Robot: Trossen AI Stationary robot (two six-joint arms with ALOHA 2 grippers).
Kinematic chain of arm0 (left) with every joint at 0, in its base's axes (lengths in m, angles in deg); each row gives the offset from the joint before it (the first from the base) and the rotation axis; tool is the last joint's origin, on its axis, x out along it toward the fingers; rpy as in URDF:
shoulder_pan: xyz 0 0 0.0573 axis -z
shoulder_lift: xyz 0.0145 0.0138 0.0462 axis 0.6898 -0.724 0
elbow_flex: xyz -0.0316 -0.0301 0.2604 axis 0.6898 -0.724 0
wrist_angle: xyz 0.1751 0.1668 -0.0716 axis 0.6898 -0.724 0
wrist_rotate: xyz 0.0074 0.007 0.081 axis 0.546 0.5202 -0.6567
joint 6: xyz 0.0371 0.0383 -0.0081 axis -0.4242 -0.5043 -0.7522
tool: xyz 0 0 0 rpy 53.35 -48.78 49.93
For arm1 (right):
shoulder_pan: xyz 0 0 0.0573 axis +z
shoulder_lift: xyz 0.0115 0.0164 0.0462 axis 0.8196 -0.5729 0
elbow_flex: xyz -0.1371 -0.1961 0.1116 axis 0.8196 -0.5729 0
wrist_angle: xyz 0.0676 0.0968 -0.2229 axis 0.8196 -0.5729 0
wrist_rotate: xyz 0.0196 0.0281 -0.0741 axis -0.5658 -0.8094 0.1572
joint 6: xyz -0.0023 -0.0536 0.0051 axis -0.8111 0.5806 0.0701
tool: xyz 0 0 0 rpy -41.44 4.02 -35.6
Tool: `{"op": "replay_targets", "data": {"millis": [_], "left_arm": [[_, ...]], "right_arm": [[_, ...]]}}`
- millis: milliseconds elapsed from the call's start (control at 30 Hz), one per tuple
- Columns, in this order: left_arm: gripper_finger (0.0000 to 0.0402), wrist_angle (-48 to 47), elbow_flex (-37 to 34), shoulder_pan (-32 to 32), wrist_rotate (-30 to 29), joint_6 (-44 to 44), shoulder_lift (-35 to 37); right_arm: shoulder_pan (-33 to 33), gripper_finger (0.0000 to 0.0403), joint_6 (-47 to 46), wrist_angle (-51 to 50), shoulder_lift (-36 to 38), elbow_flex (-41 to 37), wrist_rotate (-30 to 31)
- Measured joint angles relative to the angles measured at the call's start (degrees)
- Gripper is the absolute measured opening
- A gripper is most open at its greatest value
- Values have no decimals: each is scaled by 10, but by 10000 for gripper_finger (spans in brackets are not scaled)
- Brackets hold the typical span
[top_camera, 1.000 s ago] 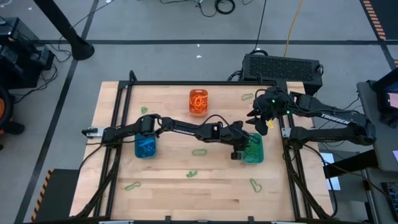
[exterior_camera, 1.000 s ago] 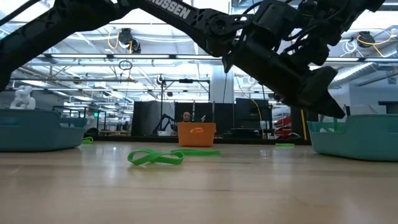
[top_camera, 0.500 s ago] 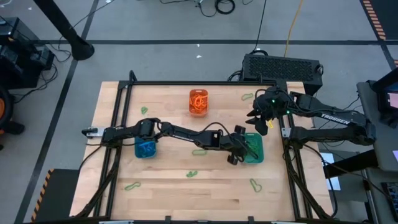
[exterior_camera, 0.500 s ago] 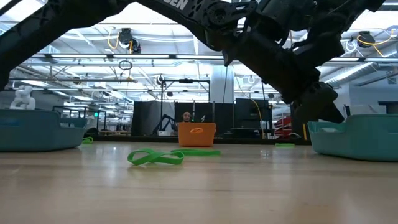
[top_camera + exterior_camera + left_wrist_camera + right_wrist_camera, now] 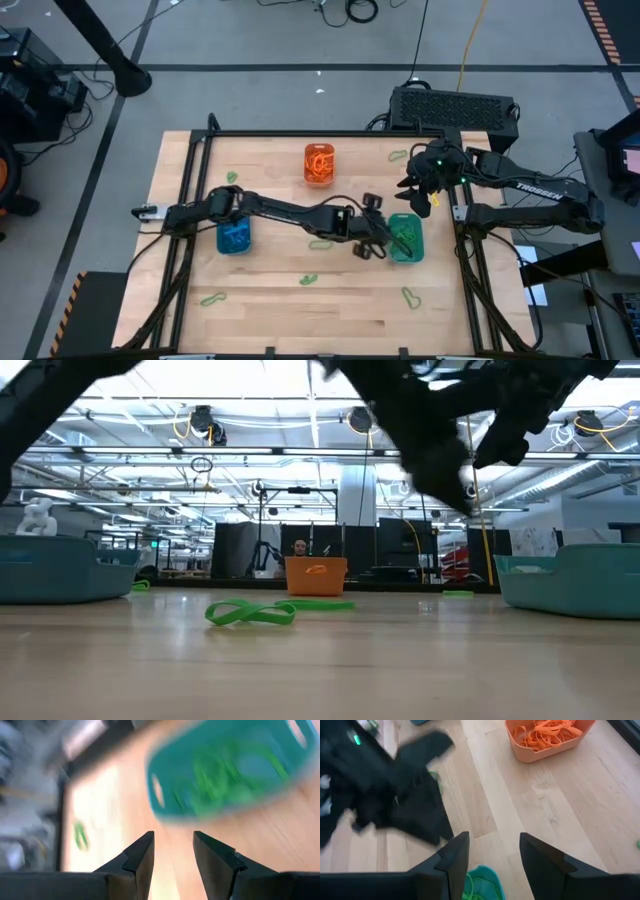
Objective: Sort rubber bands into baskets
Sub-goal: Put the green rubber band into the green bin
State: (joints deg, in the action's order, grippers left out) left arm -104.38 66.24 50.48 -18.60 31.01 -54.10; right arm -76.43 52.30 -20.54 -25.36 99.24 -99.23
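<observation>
While the left pincer (image 5: 368, 240) hangs spread and empty, a green band (image 5: 320, 243) lies just leftward on the bench (image 5: 260, 310).

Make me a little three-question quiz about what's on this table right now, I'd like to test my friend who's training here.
1. True or false: the left gripper, stretched across the table beside the teal-green basket, has an empty gap between its fingers.
2. Which basket holds orange bands? A) the blue basket B) the orange basket C) the teal-green basket
3. Fill in: the loose rubber bands lying on the wooden table are all coloured ____.

Key: 1 true: the left wrist view shows nothing between them. 2 B. 3 green. The right gripper waits open, above the table's right edge.
</observation>
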Motion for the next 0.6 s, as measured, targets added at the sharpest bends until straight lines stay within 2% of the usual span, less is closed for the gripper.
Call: {"op": "replay_targets", "data": {"millis": [100, 167, 233, 333, 467, 600], "left_arm": [[144, -155, 0, 4, 31, 98, 31], [144, -252, 0, 4, 94, 173, 44], [144, -309, -3, 4, 154, 234, 46], [144, -348, -47, 16, 160, 279, 44], [143, -343, -119, 38, 159, 299, 43], [143, -328, -150, 52, 143, 328, 46]], "right_arm": [[0, 167, 0, 0, 0, 0, 0], [0, 167, 3, 0, 0, 0, 0], [0, 167, 10, 3, 0, 0, 0], [0, 167, 17, 9, -4, 0, 0], [0, 167, 19, 16, -8, 0, 0], [0, 167, 25, 16, -12, -1, 0]]}}
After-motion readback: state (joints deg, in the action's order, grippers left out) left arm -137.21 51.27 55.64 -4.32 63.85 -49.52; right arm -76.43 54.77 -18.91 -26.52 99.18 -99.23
